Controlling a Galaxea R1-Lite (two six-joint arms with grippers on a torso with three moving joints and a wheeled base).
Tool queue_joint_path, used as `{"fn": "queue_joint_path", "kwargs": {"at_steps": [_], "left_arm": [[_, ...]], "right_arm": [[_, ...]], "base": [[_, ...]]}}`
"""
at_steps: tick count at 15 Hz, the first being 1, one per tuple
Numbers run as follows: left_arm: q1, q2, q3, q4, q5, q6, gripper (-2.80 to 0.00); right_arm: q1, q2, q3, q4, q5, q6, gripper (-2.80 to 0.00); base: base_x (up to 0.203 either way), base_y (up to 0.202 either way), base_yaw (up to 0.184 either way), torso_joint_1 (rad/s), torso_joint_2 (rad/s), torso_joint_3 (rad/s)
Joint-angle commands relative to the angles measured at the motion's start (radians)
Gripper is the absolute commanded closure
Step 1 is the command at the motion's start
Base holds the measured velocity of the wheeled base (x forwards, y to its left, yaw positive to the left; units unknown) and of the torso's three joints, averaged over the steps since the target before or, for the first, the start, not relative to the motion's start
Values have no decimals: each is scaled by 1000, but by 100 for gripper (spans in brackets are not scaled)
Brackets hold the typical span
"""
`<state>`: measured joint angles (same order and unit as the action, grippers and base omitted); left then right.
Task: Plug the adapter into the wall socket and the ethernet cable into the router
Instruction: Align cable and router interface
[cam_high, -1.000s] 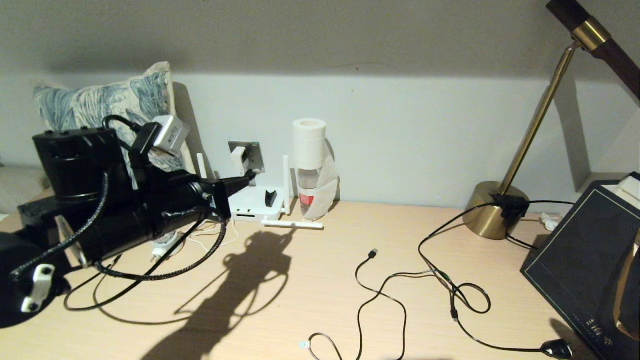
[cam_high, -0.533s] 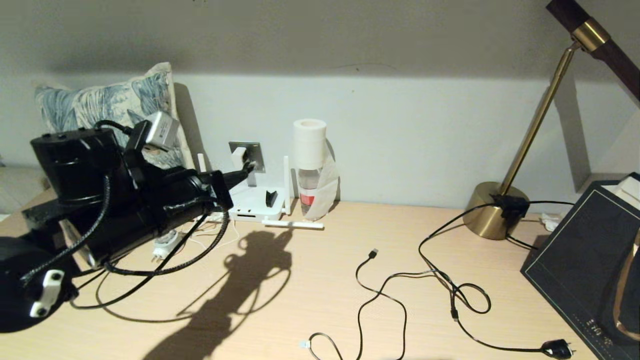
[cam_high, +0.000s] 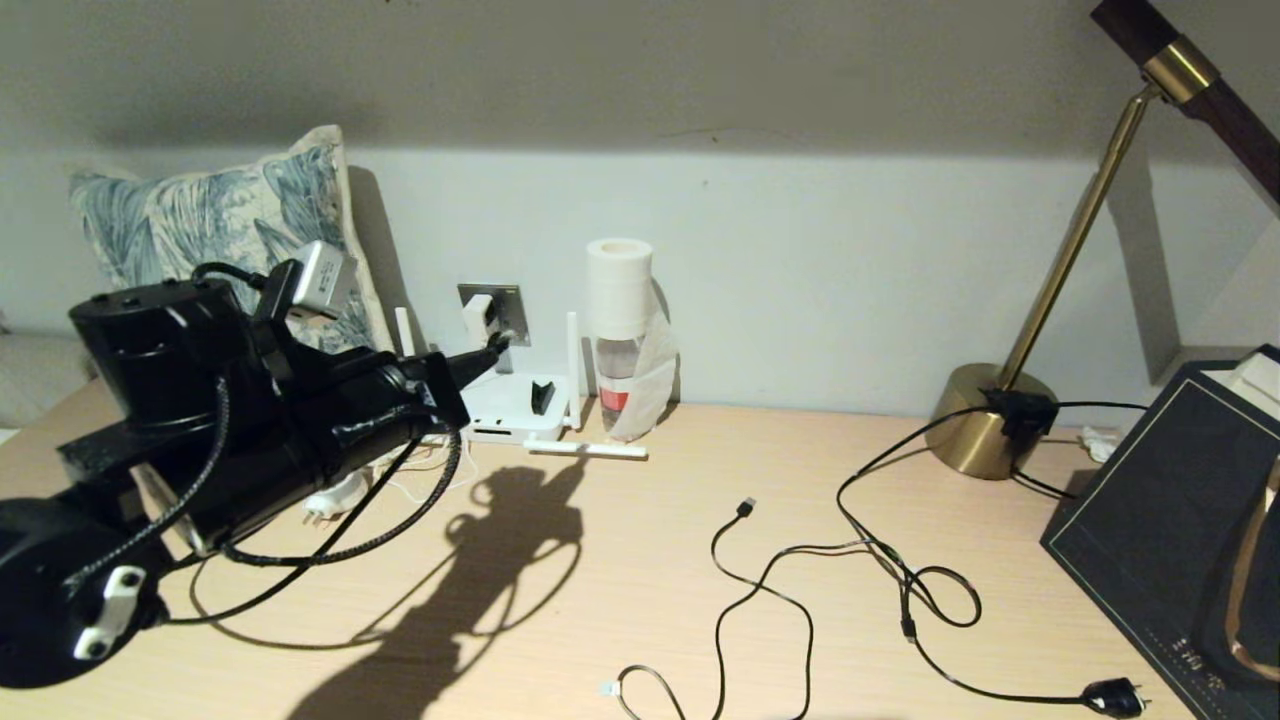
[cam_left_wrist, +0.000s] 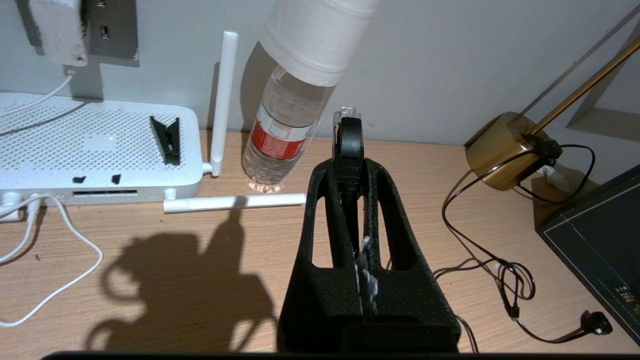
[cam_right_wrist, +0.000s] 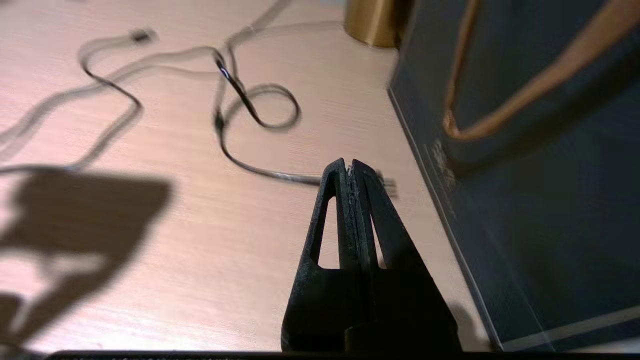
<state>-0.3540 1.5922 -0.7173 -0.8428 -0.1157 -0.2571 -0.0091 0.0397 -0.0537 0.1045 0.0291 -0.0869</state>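
The white adapter (cam_high: 478, 315) (cam_left_wrist: 55, 30) sits in the grey wall socket (cam_high: 505, 300) (cam_left_wrist: 112, 25), its thin white cord hanging down to the router. Below them lies the flat white router (cam_high: 505, 405) (cam_left_wrist: 90, 145), with one antenna lying flat on the desk. My left gripper (cam_high: 495, 345) (cam_left_wrist: 350, 170) hovers above the router, just under the socket. It is shut on the ethernet cable's black boot and clear tip (cam_left_wrist: 347, 127). The cable's slack loops on the desk (cam_high: 250, 600). My right gripper (cam_right_wrist: 350, 167) is shut on nothing, low over the desk beside a dark box.
A water bottle capped by a paper roll (cam_high: 620, 340) (cam_left_wrist: 285, 135) stands right of the router. A round travel plug (cam_high: 335, 497) lies under my left arm. A thin USB cable (cam_high: 745, 510), a black cord with plug (cam_high: 1115, 695), a brass lamp base (cam_high: 990, 420) and the dark box (cam_high: 1170, 520) occupy the right.
My left arm has shifted slightly, its rear swinging lower and nearer while the tip stays just below the socket. The grip on the ethernet cable is unchanged.
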Motion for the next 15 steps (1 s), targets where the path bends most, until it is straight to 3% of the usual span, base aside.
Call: {"fn": "queue_joint_path", "kwargs": {"at_steps": [1, 3, 9, 13, 15], "left_arm": [[1, -6, 18, -4, 24, 27, 0], [8, -5, 40, -5, 84, 80, 0], [60, 4, 52, -4, 152, 162, 0], [85, 84, 31, -5, 249, 197, 0], [85, 136, 24, -6, 249, 198, 0]], "right_arm": [[2, -40, 28, -43, 6, 5, 0], [3, -38, 29, -43, 6, 7, 0], [3, -39, 28, -43, 5, 10, 0], [1, -38, 28, -43, 6, 10, 0], [2, -38, 28, -43, 6, 10, 0]], "base": [[0, 0, 0, 0, 0, 0], [0, 0, 0, 0, 0, 0], [0, 0, 0, 0, 0, 0], [0, 0, 0, 0, 0, 0], [0, 0, 0, 0, 0, 0]]}}
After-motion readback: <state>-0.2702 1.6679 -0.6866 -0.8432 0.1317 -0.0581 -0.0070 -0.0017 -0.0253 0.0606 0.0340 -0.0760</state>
